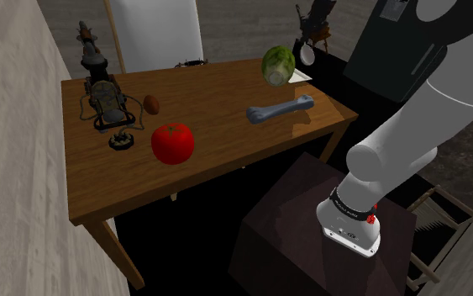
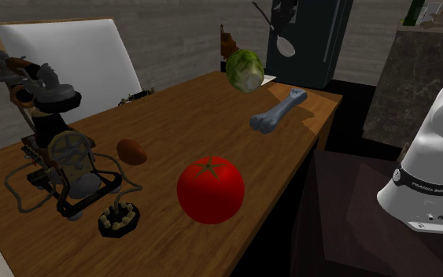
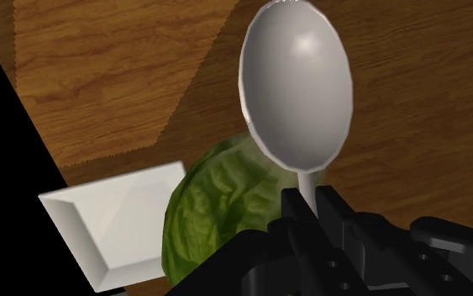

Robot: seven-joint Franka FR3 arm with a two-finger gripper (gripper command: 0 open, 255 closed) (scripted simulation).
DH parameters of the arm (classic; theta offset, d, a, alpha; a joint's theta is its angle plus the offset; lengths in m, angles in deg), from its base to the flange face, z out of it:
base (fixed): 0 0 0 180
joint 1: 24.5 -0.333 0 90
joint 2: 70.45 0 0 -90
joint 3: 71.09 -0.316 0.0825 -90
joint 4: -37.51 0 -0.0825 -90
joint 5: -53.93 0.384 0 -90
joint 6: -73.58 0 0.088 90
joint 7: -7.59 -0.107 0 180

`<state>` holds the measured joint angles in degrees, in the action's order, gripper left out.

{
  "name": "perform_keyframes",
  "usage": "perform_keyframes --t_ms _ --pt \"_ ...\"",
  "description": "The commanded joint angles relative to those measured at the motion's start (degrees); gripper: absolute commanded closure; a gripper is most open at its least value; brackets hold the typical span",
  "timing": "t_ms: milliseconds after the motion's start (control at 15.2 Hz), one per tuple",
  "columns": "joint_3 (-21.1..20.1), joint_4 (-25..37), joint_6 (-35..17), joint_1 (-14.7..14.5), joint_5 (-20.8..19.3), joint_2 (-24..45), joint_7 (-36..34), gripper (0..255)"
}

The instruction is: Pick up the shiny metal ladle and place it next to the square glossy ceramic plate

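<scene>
gripper [image 3: 311, 200]: fingers clamped on the thin handle of the ladle [image 3: 296, 88], gripping it close to the bowl.

ladle: grey, smooth and shiny. it is held in the air, clear of the table [image 1: 218, 92], with its bowl over the table's far corner in the shoulder view.

seen along the gripper, a green cabbage [image 3: 218, 214] and the white square plate [image 3: 112, 220] lie beyond the bowl. the plate lies flat at that corner, near the table edge. the cabbage overlaps one side of it; i cannot tell whether it rests on the plate or just beside it. the ladle appears clear of both.

remaining items on the tabletop, shoulder view:
- a grey-blue bone [image 1: 281, 109] lies flat near the cabbage.
- a red tomato [image 1: 172, 142] sits nearer mid-table, well apart from the plate.
- a small brown oval object [image 1: 152, 103] lies beside a dark wire-and-metal contraption [image 1: 102, 99] at the view's left.
- a small dark round piece [image 1: 122, 140] sits near that contraption.

a white panel [image 1: 155, 34] stands behind the table. the stand [image 1: 293, 219] is a dark box beside the table.
</scene>
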<state>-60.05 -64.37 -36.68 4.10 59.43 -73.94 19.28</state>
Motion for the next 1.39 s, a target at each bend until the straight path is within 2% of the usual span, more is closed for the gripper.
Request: perform_keyframes --t_ms 0,594,1188,1320 --pt "-0.04 1.73 1.61 -0.03 -0.05 0.12 -0.23 255" --pt "0.10 9.92 8.51 0.05 0.07 1.43 -0.66 255" --pt "6.74 10.83 10.93 5.92 2.25 1.43 11.86 255" --pt "6.67 8.75 9.28 5.87 2.13 0.97 11.96 255"
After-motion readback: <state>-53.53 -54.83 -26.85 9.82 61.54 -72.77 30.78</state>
